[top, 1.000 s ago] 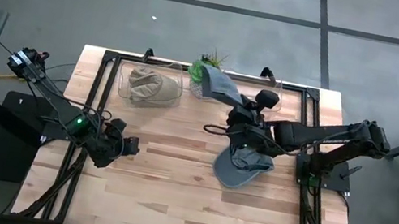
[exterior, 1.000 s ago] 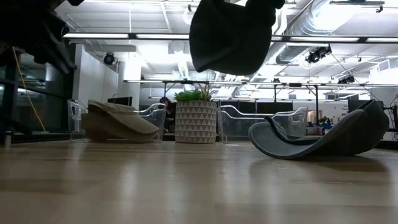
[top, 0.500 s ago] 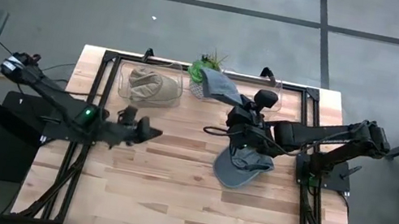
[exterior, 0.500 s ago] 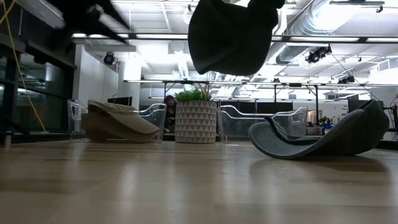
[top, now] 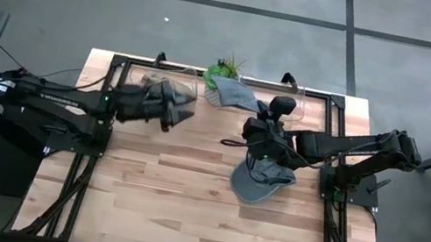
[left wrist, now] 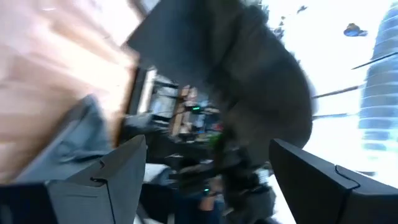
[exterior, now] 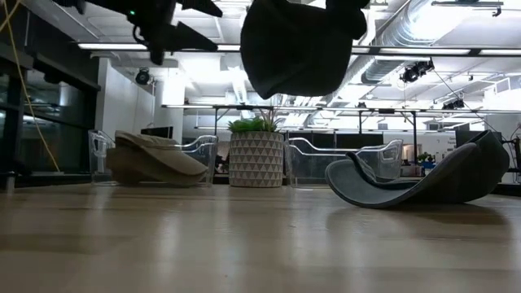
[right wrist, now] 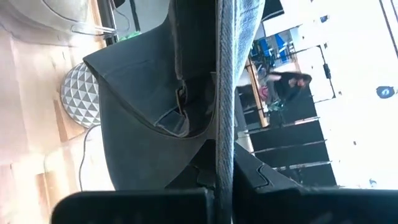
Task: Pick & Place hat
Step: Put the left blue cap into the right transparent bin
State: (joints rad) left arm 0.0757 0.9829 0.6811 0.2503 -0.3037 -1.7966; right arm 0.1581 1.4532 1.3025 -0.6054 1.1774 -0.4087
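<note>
The right gripper holds a grey hat aloft by its brim, fingers clamped on it, above the surface near the potted plant, which its drooping crown could topple, while the left gripper, fingers apart, crowds close.

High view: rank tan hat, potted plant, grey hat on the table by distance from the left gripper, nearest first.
From the left gripper:
1. Tan hat, back-left bin, under the arm.
2. Potted plant, back centre.
3. Grey hat, right-centre, on the table.
</note>
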